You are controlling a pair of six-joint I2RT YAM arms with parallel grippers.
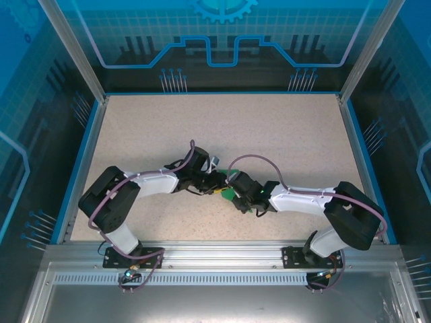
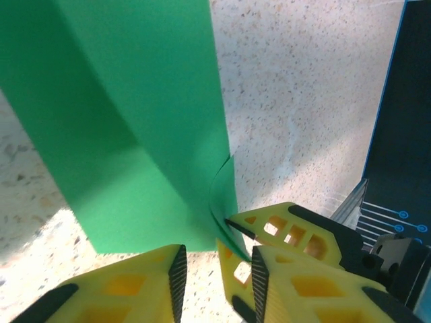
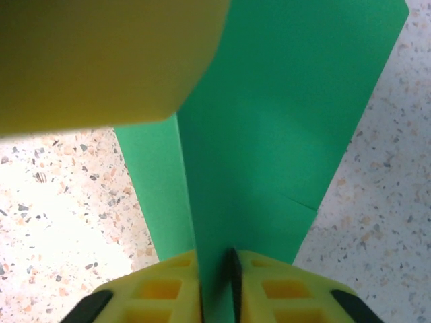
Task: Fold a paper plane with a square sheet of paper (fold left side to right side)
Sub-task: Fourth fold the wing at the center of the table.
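Observation:
The square sheet of paper (image 1: 229,194) is a bright green folded piece at the table's middle, where the two arms meet. In the right wrist view the paper (image 3: 269,121) stands up as creased layers, and my right gripper (image 3: 215,269) is closing on its near edge. The left wrist view shows the paper (image 2: 135,114) as a long folded flap, with the right gripper's fingers parted around its lower corner. My left gripper (image 2: 215,269) is open just short of that edge, with a bare gap between its pads. In the top view, the left gripper (image 1: 217,180) and right gripper (image 1: 234,196) are nearly touching.
The speckled beige table (image 1: 269,134) stretches wide behind and beside the arms, bounded by a blue rim (image 1: 357,155) and dark walls. A yellow finger of the left gripper (image 3: 101,60) looms close over the paper in the right wrist view.

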